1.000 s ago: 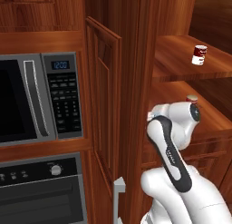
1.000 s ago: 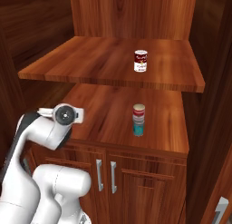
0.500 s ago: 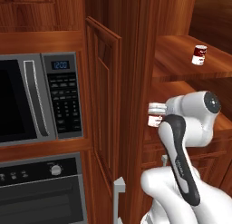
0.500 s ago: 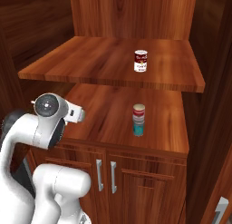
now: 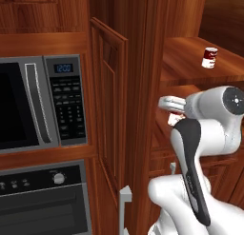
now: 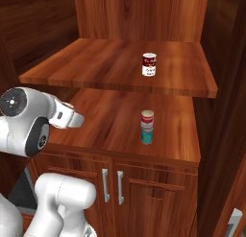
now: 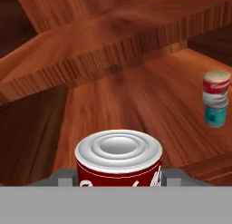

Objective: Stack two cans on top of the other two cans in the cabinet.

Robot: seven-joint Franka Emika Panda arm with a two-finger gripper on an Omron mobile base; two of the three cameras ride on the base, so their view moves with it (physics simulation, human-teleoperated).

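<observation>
Your gripper (image 7: 118, 184) was pinching a red can (image 7: 118, 163) with a pale top. In the hand view the can sat right up close, with a grey finger (image 7: 67, 177) pressed to each side of it. In the left base view you could see a bit of that red can peeking out by the white arm, in front of the lower shelf (image 6: 105, 121).

On the lower shelf of the cabinet (image 6: 144, 20), the white can with a red band (image 6: 147, 118) stood on top of the teal can (image 6: 147, 135). They made a little tower, straight up. Your held can was well apart from that tower.

On the upper shelf (image 6: 96, 63) stood the soup can (image 6: 149, 64), dark red on top and white below. It stood alone, with nothing on top of it.

In the left base view, the microwave (image 5: 38, 103) and the oven (image 5: 43, 196) were off to the left of the cabinet door (image 5: 112, 105).
</observation>
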